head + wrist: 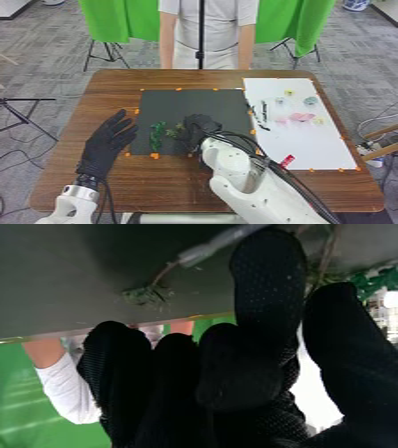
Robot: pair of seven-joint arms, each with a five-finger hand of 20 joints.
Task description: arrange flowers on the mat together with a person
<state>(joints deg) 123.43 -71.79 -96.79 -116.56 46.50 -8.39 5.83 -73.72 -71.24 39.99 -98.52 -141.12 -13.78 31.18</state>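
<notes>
"Lying near the close left corner of the dark mat (187,102), is that the leafy sprig (157,136)?"

"Yes, and the right hand (200,126) is beside it, over the mat's near part. Whether that hand grips a stem, I honestly can't tell."

"And the left hand (108,140)?"

"Just off the mat's left edge, fingers straight and slightly apart. The pink flower (302,117) sits near the middle of the white sheet (298,145)."
</notes>
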